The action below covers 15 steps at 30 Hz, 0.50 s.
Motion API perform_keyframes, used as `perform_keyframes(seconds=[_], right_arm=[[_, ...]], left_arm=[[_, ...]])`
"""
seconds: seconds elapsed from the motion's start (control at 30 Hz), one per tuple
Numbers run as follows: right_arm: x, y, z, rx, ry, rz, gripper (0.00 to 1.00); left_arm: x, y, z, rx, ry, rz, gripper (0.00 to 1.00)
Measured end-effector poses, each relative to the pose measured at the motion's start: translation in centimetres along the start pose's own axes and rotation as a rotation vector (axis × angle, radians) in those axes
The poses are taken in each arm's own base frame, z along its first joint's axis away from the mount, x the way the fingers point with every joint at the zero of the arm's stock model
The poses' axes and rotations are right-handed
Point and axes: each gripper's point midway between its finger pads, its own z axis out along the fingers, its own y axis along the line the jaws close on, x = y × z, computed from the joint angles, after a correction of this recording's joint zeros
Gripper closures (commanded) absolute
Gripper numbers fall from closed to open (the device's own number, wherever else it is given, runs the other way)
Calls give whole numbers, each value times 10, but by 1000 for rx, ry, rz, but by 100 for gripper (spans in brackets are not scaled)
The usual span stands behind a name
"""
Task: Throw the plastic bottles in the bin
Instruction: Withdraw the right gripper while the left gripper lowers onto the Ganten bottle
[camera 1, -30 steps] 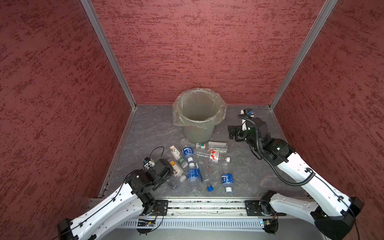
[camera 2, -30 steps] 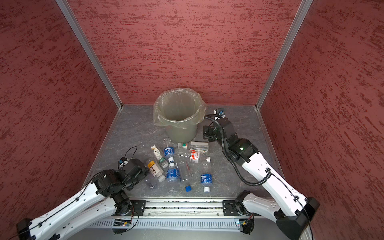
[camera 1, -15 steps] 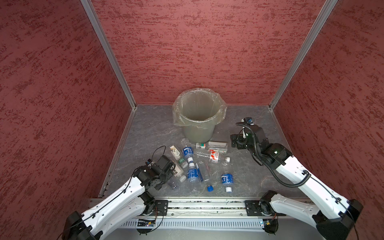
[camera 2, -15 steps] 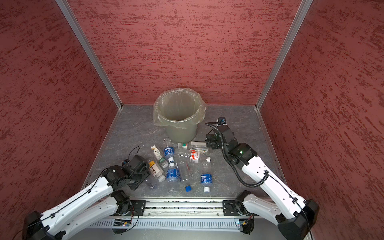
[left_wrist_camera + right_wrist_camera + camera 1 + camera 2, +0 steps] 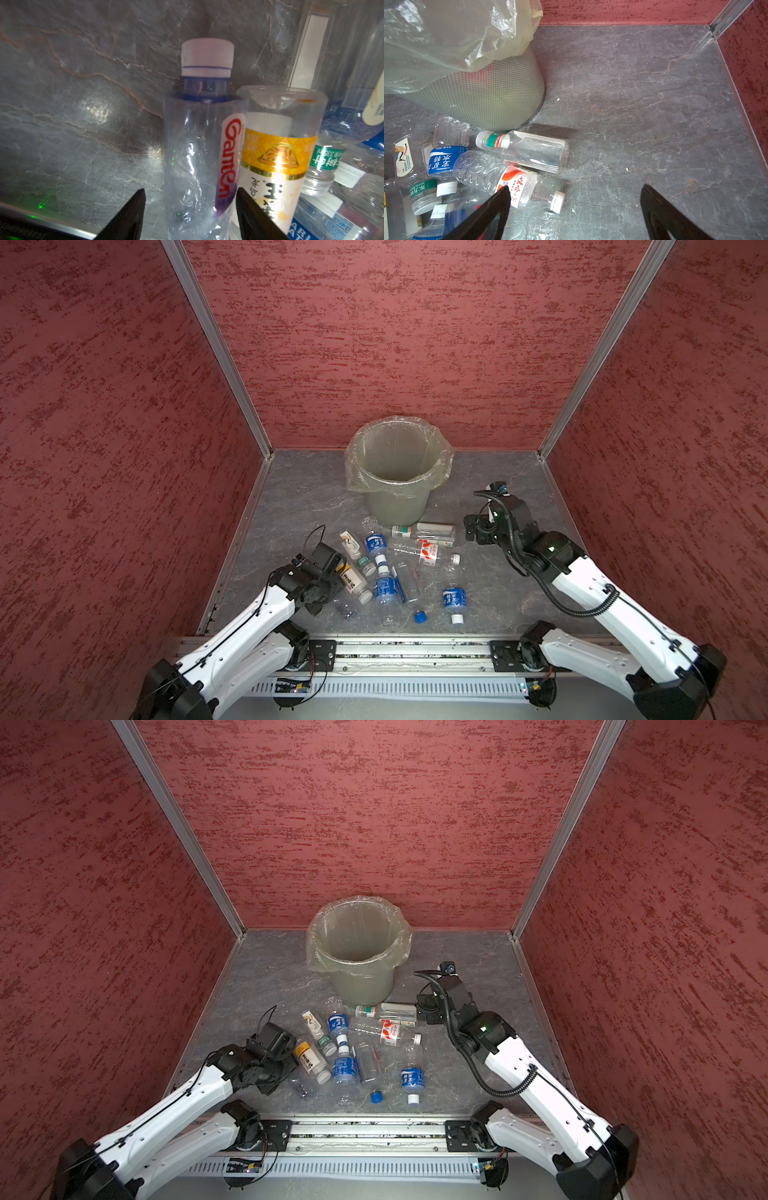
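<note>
The half-open left hand (image 5: 190, 189), clamping nothing yet, straddles the clear Ganten bottle (image 5: 193, 145) lying flat on the tabletop (image 5: 83, 104), its long axis running straight ahead, cap pointing away.

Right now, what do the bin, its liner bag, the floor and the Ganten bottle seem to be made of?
Bin: probably moulded plastic, grey-green, matte, with a fine grid texture.
Liner bag: thin clear plastic film, glossy and crinkled.
Floor: slate-like grey with pale veins; real stone or printed sheet, I cannot tell.
Ganten bottle: thin clear plastic, glossy, dented.
</note>
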Motion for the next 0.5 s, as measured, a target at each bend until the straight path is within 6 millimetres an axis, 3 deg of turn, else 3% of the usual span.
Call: perform_keyframes(seconds=[0.5], right_arm=[[0,-2,1,-4,5,18,2]], left_arm=[[5,1,14,-55,53,61,30]])
